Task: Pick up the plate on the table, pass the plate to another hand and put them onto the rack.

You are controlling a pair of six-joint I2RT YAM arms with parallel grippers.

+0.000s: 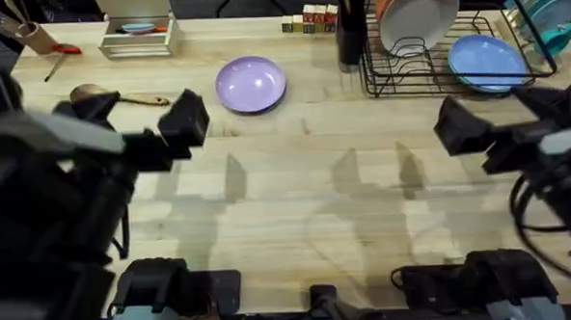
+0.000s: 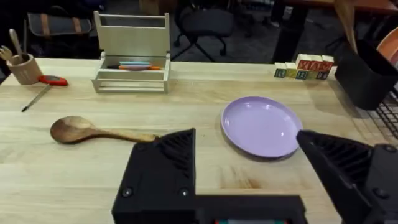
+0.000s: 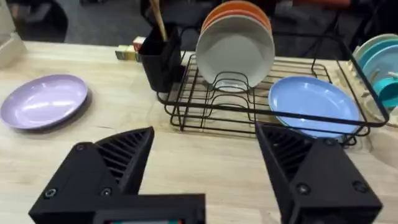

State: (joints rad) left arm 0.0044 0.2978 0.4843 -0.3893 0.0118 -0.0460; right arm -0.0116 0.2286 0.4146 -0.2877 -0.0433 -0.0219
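Observation:
The lavender plate (image 1: pixel 250 84) lies flat on the wooden table (image 1: pixel 297 198), toward the back and left of centre; it also shows in the left wrist view (image 2: pixel 261 126) and the right wrist view (image 3: pixel 43 101). The black wire rack (image 1: pixel 435 52) stands at the back right, with a white plate (image 3: pixel 235 48) and an orange plate upright in it and a light blue plate (image 3: pixel 314 106) leaning at its front. My left gripper (image 2: pixel 249 168) hovers open, short of the plate. My right gripper (image 3: pixel 205 168) hangs open in front of the rack, holding nothing.
A wooden spoon (image 2: pixel 93 132) lies left of the plate. A pale wooden box (image 2: pixel 132 56), a cup of utensils (image 2: pixel 22 65) and a red-handled tool sit along the back left. Letter blocks (image 2: pixel 305 67) and a black utensil holder (image 3: pixel 160 59) stand beside the rack. A pale rack with teal plates (image 1: pixel 549 13) is far right.

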